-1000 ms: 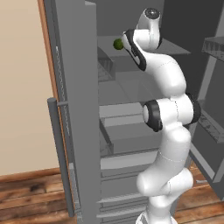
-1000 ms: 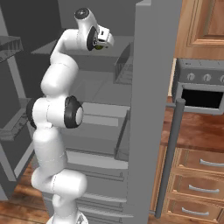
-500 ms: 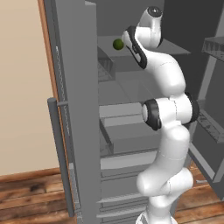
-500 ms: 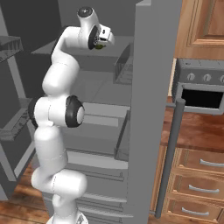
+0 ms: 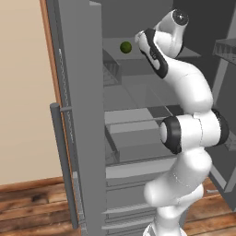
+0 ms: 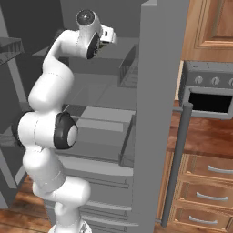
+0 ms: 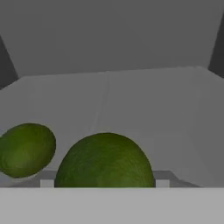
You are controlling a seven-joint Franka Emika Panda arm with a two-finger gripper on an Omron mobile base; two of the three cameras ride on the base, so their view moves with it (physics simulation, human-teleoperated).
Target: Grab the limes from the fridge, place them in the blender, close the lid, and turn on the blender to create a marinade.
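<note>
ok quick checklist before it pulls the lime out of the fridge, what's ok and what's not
1. Fridge door open, top shelf reachable: ok.
2. End effector at the shelf with the limes: ok, it sits right beside a lime in the left base view.
3. Near lime centred ahead of the end effector: ok in the hand view, large and in the middle.
4. Second lime out of the way: ok, it lies apart, off to one side.
5. Jaws actually clamped on the near lime: cannot tell, the fingertips are not visible.
6. Way back out free of the shelf rack: cannot tell.
</note>
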